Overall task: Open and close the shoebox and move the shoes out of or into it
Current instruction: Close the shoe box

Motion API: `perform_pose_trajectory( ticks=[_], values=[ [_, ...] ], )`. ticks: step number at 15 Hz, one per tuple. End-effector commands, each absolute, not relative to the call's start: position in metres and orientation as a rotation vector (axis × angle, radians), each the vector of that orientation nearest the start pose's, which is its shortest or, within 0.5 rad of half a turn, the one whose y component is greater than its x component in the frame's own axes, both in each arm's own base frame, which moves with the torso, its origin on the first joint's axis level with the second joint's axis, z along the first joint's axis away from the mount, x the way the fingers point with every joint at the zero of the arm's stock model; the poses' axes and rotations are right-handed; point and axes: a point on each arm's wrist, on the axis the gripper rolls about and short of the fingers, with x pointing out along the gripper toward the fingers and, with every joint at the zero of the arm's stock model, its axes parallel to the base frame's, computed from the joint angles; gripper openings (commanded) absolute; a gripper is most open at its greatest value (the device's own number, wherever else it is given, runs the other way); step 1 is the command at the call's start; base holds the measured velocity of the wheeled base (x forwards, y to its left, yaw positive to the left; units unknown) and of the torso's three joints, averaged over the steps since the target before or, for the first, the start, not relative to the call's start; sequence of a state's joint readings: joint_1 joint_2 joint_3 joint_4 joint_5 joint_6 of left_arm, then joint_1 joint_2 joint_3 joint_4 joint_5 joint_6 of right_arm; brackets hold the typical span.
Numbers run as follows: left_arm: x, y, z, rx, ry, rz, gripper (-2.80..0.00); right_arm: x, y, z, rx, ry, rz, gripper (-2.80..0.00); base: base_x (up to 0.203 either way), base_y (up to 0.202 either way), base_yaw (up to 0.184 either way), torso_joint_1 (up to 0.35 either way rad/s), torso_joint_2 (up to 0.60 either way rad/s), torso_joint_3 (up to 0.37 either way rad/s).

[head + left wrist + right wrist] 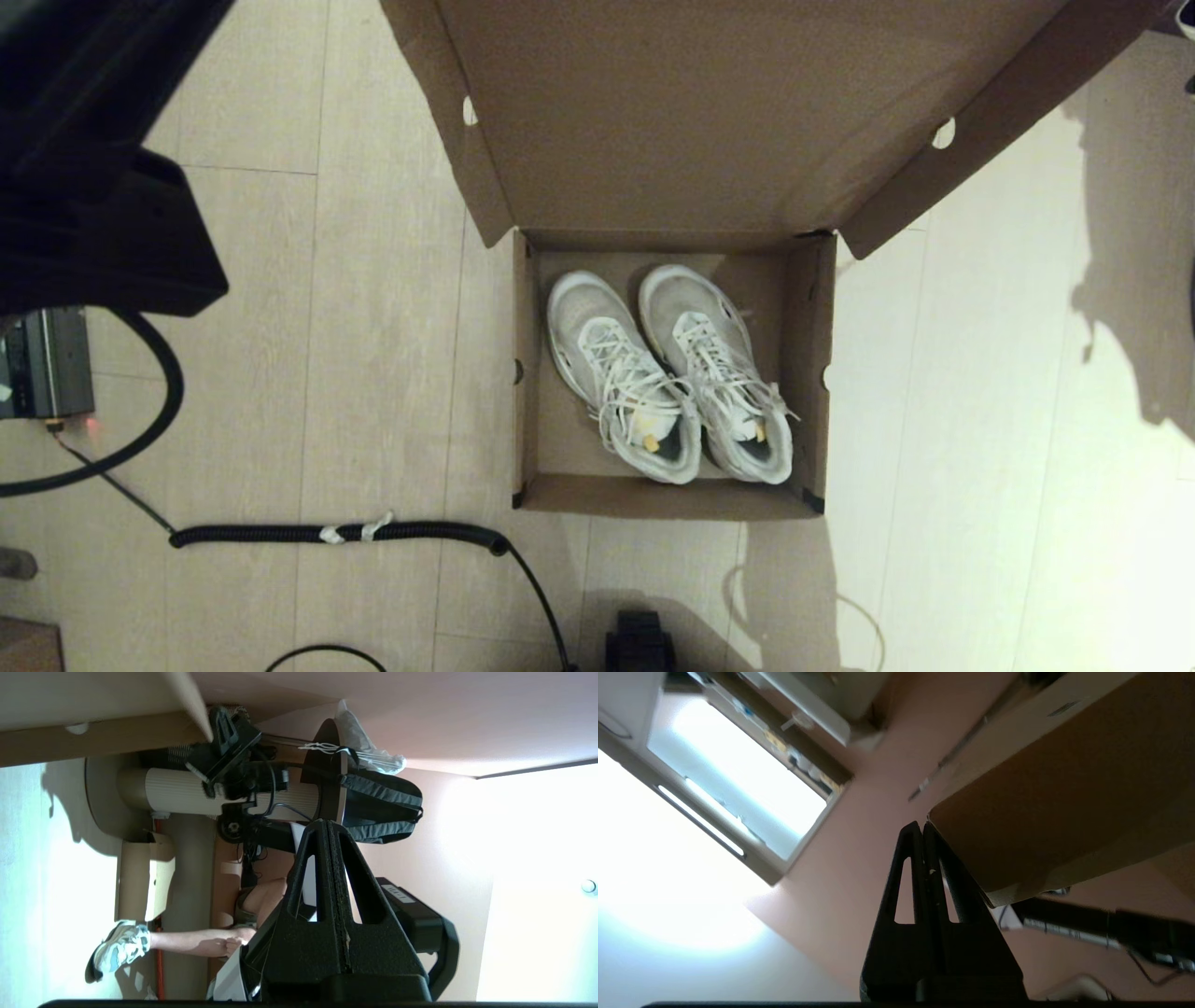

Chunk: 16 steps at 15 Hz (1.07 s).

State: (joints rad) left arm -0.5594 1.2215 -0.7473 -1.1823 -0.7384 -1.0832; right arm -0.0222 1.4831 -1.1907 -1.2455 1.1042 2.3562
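Note:
The brown shoebox (528, 373) stands open on the floor, its big lid (728, 112) raised towards the head camera. The two white lace-up shoes (624, 383) (721, 373) lie side by side inside, toes pointing away. My left arm (93, 168) is a dark bulk at the upper left. The left gripper (327, 823) is shut and empty, aimed into the room, with the lid's side flap (93, 737) nearby. My right gripper (920, 826) is shut too. The lid's corner (1064, 802) leans against the side of one finger, not between the jaws.
A small grey device (42, 364) with cables sits at the left edge, and a coiled black cable (336, 534) runs across the floor before the box. A black part (640, 644) shows at the bottom. A seated person (187, 940) and a backpack (383, 807) are beyond.

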Motion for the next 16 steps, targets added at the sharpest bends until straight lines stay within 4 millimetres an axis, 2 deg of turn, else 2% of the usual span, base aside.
perform_pose_trajectory(
  ticks=[1, 6, 8, 9, 13, 16],
  values=[
    [0.127, -0.097, 0.335, -0.812, -0.018, -1.513, -2.80, 0.231, 0.025, 0.382, 1.483, 0.760, 1.279, -2.80, 0.000, 0.000, 0.000, 0.000, 0.00, 0.000],
    [0.129, -0.098, 0.340, -0.811, -0.032, -1.514, -2.80, 0.218, 0.025, 0.372, 1.492, 0.778, 1.260, -2.80, 0.000, 0.000, 0.000, 0.000, 0.00, 0.000],
    [0.139, -0.101, 0.348, -0.811, -0.045, -1.500, -2.80, 0.208, 0.025, 0.368, 1.483, 0.800, 1.257, -2.80, 0.000, 0.000, 0.000, 0.000, 0.00, 0.000],
    [0.151, -0.100, 0.354, -0.809, -0.049, -1.456, -2.80, 0.201, 0.025, 0.368, 1.468, 0.814, 1.259, -2.80, 0.000, 0.000, 0.000, 0.000, 0.00, 0.000],
    [0.235, -0.090, 0.380, -0.795, -0.034, -1.231, -2.80, 0.189, 0.025, 0.363, 1.461, 0.836, 1.255, -2.80, 0.000, 0.000, 0.000, 0.000, 0.00, 0.000],
    [0.288, -0.083, 0.399, -0.747, -0.027, -1.158, -2.80, 0.177, 0.025, 0.362, 1.458, 0.836, 1.259, -2.80, 0.000, 0.000, 0.000, 0.000, 0.00, 0.000]
  ],
)
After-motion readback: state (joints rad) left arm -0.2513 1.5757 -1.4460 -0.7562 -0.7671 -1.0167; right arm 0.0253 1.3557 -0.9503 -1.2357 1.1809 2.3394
